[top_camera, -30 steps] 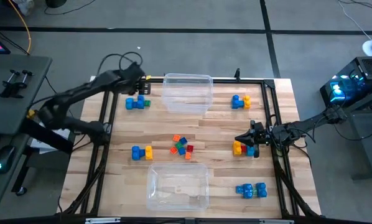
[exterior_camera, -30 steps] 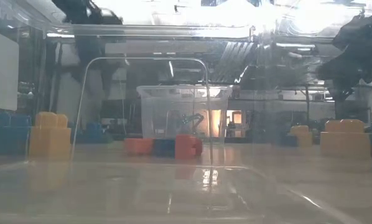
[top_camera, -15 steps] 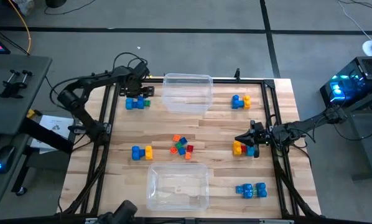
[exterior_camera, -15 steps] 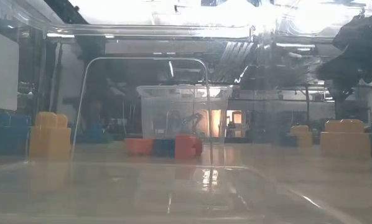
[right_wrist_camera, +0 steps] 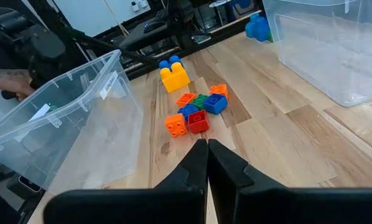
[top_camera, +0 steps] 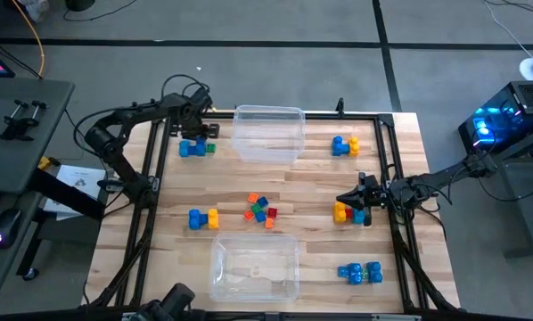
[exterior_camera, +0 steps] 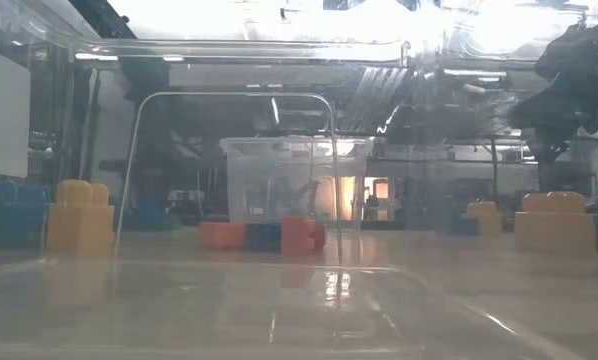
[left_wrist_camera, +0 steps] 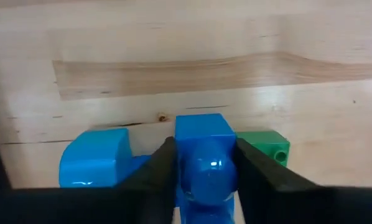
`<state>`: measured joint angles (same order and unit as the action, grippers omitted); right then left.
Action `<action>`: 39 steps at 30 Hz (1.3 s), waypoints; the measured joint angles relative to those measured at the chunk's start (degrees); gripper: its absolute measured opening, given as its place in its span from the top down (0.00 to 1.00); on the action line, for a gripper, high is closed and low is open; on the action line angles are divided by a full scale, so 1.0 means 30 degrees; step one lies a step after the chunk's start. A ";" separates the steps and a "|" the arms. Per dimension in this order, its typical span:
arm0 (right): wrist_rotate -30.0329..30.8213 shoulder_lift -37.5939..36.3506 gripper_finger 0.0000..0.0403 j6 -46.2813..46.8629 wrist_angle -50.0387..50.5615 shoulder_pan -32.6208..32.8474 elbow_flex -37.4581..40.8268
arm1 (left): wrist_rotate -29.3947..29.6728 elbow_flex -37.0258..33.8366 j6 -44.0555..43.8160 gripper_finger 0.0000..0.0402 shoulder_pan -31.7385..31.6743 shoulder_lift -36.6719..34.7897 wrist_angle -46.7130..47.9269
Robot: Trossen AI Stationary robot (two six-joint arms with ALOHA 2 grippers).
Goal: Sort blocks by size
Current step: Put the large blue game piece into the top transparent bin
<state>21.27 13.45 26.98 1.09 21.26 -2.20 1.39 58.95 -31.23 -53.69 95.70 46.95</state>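
Fingers of the left gripper (left_wrist_camera: 201,168), wide a moment ago, now pinch a blue block (left_wrist_camera: 203,155) at the upper left of the high view, beside a green cube (left_wrist_camera: 265,147); a pick looks begun. Mid-table, small cubes (top_camera: 260,211) wait. At right, the right gripper (top_camera: 345,200) sits closed and empty by a yellow block (top_camera: 340,212).

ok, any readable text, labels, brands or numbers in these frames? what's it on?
Nothing can be read.
Sticker on the wall of the clear bin nearest the right wrist camera: print too small to read.
Papers on the floor left of the table: marks too blurred to read.
Blocks, arms and table: no text visible.
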 joint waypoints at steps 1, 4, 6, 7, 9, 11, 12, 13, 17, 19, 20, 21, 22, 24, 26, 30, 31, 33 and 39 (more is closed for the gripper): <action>-0.0003 0.0005 0.99 0.0000 -0.0003 0.0001 0.0000 | 0.0017 0.0009 0.0128 0.82 0.0000 -0.0035 0.0006; -0.0002 0.0000 0.99 0.0000 0.0000 0.0006 0.0000 | -0.0070 0.0019 0.0598 0.83 0.0022 -0.0066 -0.0026; -0.0002 0.0007 0.99 0.0000 -0.0003 0.0006 0.0000 | -0.0458 0.0167 0.0966 0.83 0.0008 -0.0193 0.0101; -0.0006 0.0001 0.99 0.0000 0.0004 0.0006 0.0000 | -0.0509 0.0374 0.1099 0.83 0.0015 -0.0366 0.0281; -0.0005 0.0007 0.99 0.0000 -0.0001 0.0000 0.0000 | -0.0511 0.1197 0.1346 0.83 0.0004 -0.1068 0.0667; 0.0002 0.0007 0.99 0.0000 -0.0002 0.0006 0.0000 | -0.0337 0.2233 0.1724 0.83 -0.0084 -0.1928 0.0719; -0.0006 0.0007 0.99 0.0000 0.0004 0.0006 0.0000 | -0.0152 0.2788 0.1817 0.83 -0.0102 -0.2327 0.0899; -0.0006 0.0007 0.99 0.0000 -0.0003 0.0006 0.0000 | 0.0071 0.3401 0.1923 0.83 -0.0108 -0.2764 0.0931; -0.0005 0.0007 0.99 0.0000 -0.0001 0.0005 0.0000 | -0.0058 0.5753 0.3552 0.83 0.0603 -0.4734 -0.1315; 0.0001 0.0015 0.99 0.0000 -0.0003 0.0005 0.0000 | -0.0706 0.6264 0.4345 0.83 0.1847 -0.5414 -0.3068; -0.0006 0.0015 0.99 0.0000 0.0003 0.0006 0.0000 | -0.0852 0.6336 0.4508 0.83 0.2627 -0.5644 -0.3964; -0.0005 0.0009 0.99 0.0000 -0.0002 0.0005 0.0000 | -0.0884 0.6342 0.4620 0.83 0.3469 -0.5761 -0.4790; -0.0006 0.0007 0.99 0.0000 -0.0003 -0.0002 0.0000 | -0.0914 0.6356 0.4673 0.83 0.4248 -0.5777 -0.5401; 0.0002 0.0007 0.99 0.0000 -0.0003 -0.0002 0.0000 | -0.0692 0.6370 0.4659 0.83 0.5509 -0.5446 -0.5700; 0.0001 0.0007 0.99 0.0000 -0.0002 -0.0001 0.0000 | -0.0035 0.6355 0.4510 0.83 0.6467 -0.4604 -0.5498; -0.0004 0.0013 0.99 0.0000 0.0003 0.0005 0.0000 | 0.0486 0.6264 0.4532 0.81 0.7342 -0.2924 -0.5688; -0.0003 0.0015 0.99 0.0000 -0.0001 0.0003 0.0000 | 0.0440 0.6304 0.4375 0.77 0.7403 -0.2669 -0.5852; -0.0002 0.0011 0.99 0.0000 0.0004 0.0002 0.0000 | 0.0100 0.6311 0.4566 0.64 0.7390 -0.2240 -0.5861; -0.0002 0.0015 0.99 0.0000 0.0004 0.0006 0.0000 | -0.0664 0.7450 0.4647 0.28 0.6798 -0.2489 -0.4690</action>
<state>21.27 13.50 26.98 1.10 21.28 -2.20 -0.61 81.30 -17.29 -33.30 88.24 32.88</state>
